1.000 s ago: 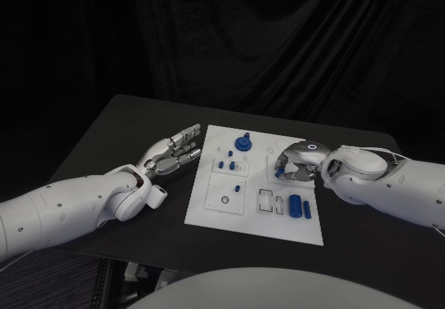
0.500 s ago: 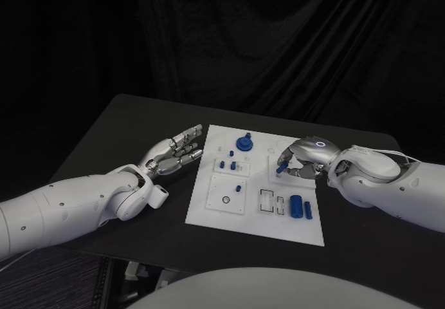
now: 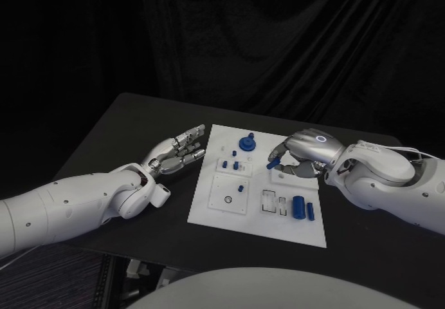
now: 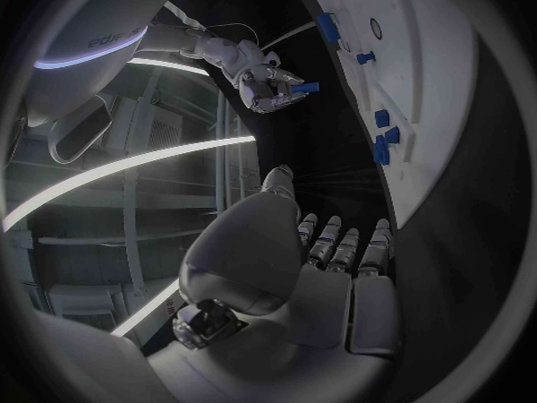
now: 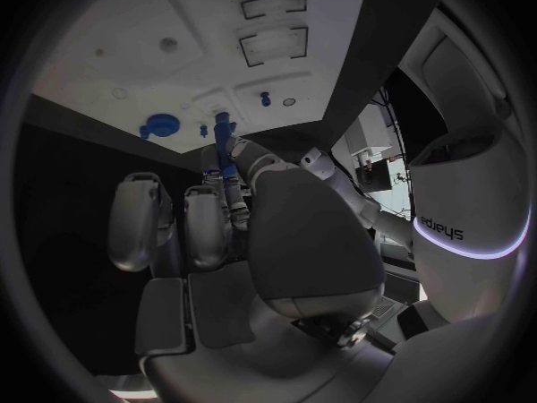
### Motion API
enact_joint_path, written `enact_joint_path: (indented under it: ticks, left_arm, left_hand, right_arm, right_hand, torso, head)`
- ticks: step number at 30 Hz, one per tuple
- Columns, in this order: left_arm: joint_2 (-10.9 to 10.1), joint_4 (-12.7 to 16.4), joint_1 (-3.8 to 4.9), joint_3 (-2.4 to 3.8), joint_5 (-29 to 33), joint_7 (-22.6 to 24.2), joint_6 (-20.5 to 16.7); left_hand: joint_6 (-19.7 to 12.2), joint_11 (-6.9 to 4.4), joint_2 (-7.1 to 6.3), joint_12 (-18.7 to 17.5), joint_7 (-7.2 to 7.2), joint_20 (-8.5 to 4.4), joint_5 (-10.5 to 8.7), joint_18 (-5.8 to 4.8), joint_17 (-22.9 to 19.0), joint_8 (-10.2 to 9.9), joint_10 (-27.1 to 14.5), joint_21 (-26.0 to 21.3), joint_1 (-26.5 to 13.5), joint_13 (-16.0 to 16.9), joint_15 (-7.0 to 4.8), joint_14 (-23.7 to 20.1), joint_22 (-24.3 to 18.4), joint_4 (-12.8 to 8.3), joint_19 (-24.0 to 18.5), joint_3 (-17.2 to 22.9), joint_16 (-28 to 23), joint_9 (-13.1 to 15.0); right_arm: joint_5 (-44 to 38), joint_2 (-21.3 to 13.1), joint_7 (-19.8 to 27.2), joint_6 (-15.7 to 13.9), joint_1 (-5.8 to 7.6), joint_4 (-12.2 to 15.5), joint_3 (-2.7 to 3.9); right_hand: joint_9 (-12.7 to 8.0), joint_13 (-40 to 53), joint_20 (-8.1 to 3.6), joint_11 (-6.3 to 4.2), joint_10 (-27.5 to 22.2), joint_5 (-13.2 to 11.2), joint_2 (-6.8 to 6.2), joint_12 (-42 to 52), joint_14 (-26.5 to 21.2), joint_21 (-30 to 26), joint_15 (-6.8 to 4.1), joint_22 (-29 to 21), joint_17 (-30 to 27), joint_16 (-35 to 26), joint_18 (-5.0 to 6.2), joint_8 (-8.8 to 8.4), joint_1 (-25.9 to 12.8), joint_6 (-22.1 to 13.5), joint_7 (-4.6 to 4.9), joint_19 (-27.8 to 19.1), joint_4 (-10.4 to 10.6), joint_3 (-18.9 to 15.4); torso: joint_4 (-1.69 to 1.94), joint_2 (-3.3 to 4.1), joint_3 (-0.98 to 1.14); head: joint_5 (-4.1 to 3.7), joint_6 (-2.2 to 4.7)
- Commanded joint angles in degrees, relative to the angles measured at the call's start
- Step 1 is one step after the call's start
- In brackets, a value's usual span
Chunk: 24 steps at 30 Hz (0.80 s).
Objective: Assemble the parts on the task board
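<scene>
Right hand (image 3: 301, 156) pinches a small blue peg (image 3: 274, 163) over the task board (image 3: 255, 222); a loose pinch could drop it; left hand (image 3: 176, 153) at 9 o'clock lies released

A black table (image 3: 111, 138) stands before a dark draped curtain (image 3: 278, 58).

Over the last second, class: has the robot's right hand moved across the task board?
Yes. The right hand, holding a small blue part, has shifted toward the board's far edge, nearer the blue knob on the task board.
</scene>
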Motion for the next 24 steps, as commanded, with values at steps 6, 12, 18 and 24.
enact_joint_path:
  ticks: [6,12,18,24]
  left_arm:
    - [0.0,-0.1,-0.29,0.05,0.3,5.4,1.2]
    - [-0.1,-0.2,-0.35,0.05,0.3,5.2,1.5]
    - [-0.1,-0.1,-0.37,0.05,0.3,5.1,1.5]
    - [0.0,-0.2,-0.38,0.05,0.3,5.0,1.7]
  left_hand:
    - [0.3,0.22,0.58,-0.4,0.15,0.31,0.35,0.95,-0.1,0.3,-0.2,0.1,0.2,0.0,0.48,0.0,-0.1,0.0,0.0,0.1,-0.2,0.0]
    - [0.3,0.26,0.76,-0.4,0.22,0.31,0.33,0.94,-0.1,0.2,-0.3,0.1,0.1,0.0,0.50,0.0,-0.1,0.0,-0.1,0.1,-0.2,0.0]
    - [0.4,0.26,0.77,-0.4,0.23,0.31,0.33,0.94,-0.1,0.2,-0.3,0.1,0.1,0.0,0.50,0.0,-0.1,0.0,-0.1,0.1,-0.2,0.0]
    - [0.4,0.28,0.78,-0.4,0.25,0.31,0.32,0.94,-0.1,0.2,-0.3,0.1,0.1,0.0,0.49,0.0,-0.1,0.0,0.0,0.1,-0.2,0.1]
  right_arm:
    - [-9.3,5.0,-1.9,3.9,-0.47,0.7,-0.10]
    - [-12.1,9.8,-2.0,3.6,-2.13,-1.3,-0.11]
    - [-13.1,13.9,-1.6,4.7,-3.74,-4.1,-0.10]
    - [-13.3,16.1,-1.2,5.4,-4.98,-5.8,-0.10]
  right_hand:
    - [4.0,0.6,-0.68,-0.65,2.1,0.2,-0.81,0.3,1.1,1.2,-0.91,10.3,1.1,0.8,-0.35,0.77,-1.1,2.4,-1.29,0.4,-0.2,0.0]
    - [4.4,0.7,-0.88,-0.76,2.4,1.2,-0.99,0.1,1.1,1.3,-1.06,10.4,1.2,0.9,-0.39,0.63,-1.0,2.4,-1.31,0.5,-0.6,0.1]
    - [4.6,0.8,-0.93,-0.67,2.3,1.8,-1.21,-0.3,1.0,1.1,-1.03,10.3,0.9,0.6,-0.35,0.31,-1.1,2.0,-1.20,0.4,-0.9,0.3]
    - [4.6,0.8,-0.93,-0.62,2.2,1.8,-1.22,-0.4,1.0,1.1,-1.00,10.3,1.0,0.7,-0.35,0.18,-1.2,1.9,-1.14,0.4,-0.9,0.3]
  torso:
    - [-0.04,0.13,0.07]
    - [-0.18,0.10,0.12]
    - [0.22,0.06,0.06]
    - [-0.15,0.10,0.09]
  head:
    - [-0.43,0.00]
    - [-0.68,0.00]
    - [-0.89,0.00]
    - [-0.53,0.00]
